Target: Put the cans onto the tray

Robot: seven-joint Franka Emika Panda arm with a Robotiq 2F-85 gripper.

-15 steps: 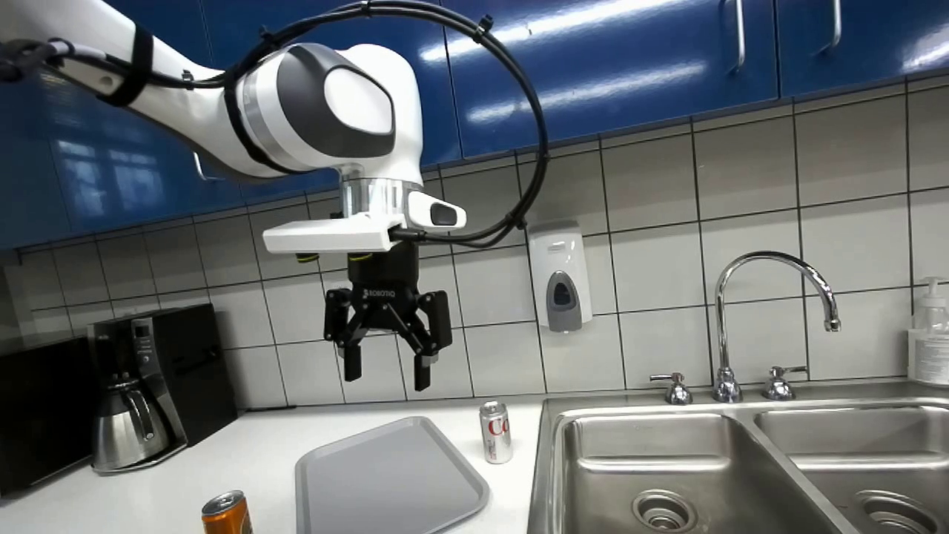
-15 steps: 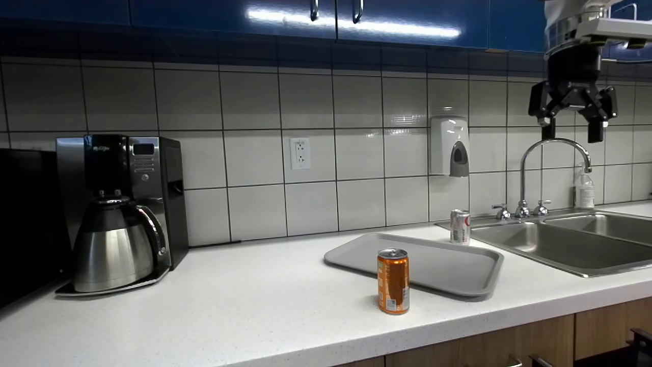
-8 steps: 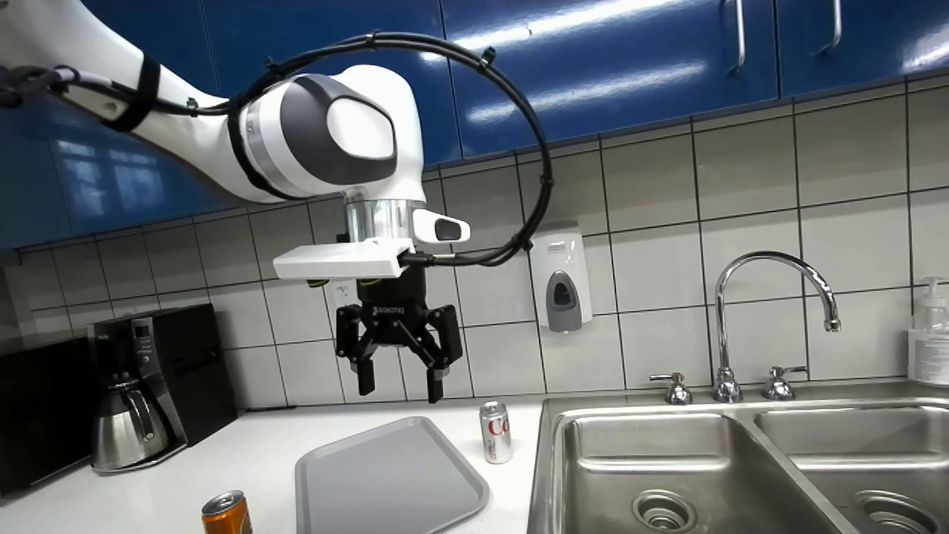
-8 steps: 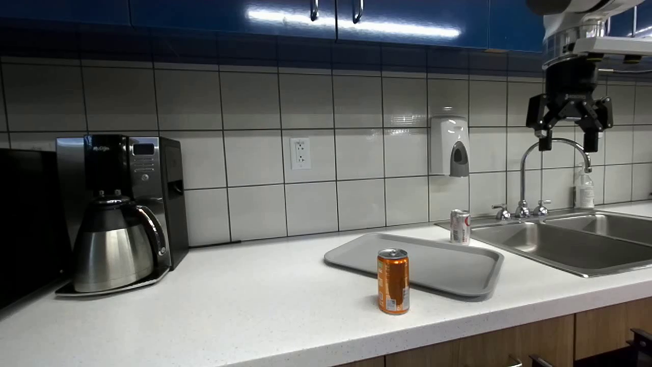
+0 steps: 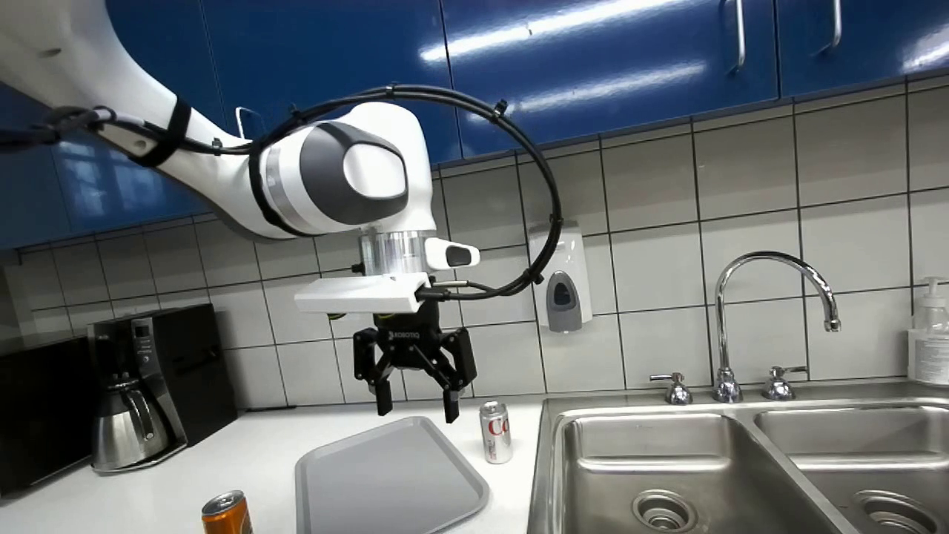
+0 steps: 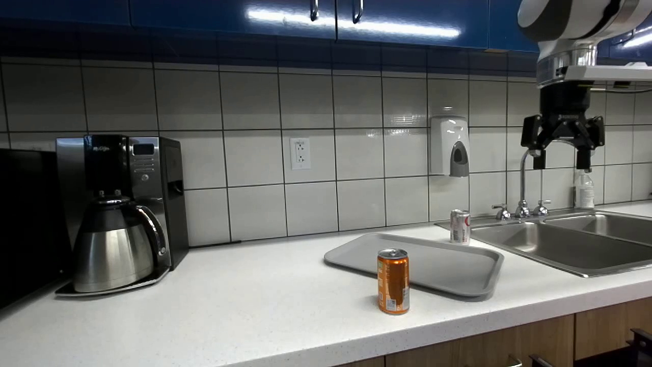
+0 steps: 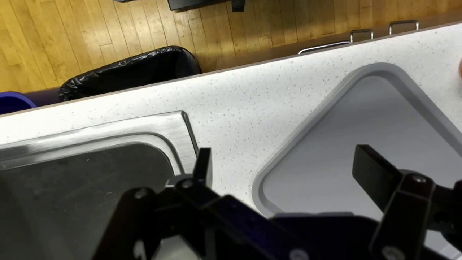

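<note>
White counter (image 6: 244,300) against tiled wall (image 6: 254,158)

1. The silver can (image 5: 496,433), with red lettering, stood upright just beside the tray (image 5: 389,478).
2. The orange can (image 6: 393,284), silver-topped, stood upright near it.
3. The tray, grey, low-rimmed, lay flat between them.

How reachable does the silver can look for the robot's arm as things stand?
Probably yes: the tool hangs open, holding nothing, and the silver can stands upright on the counter between the tray and the sink, with nothing visible over it.
</note>
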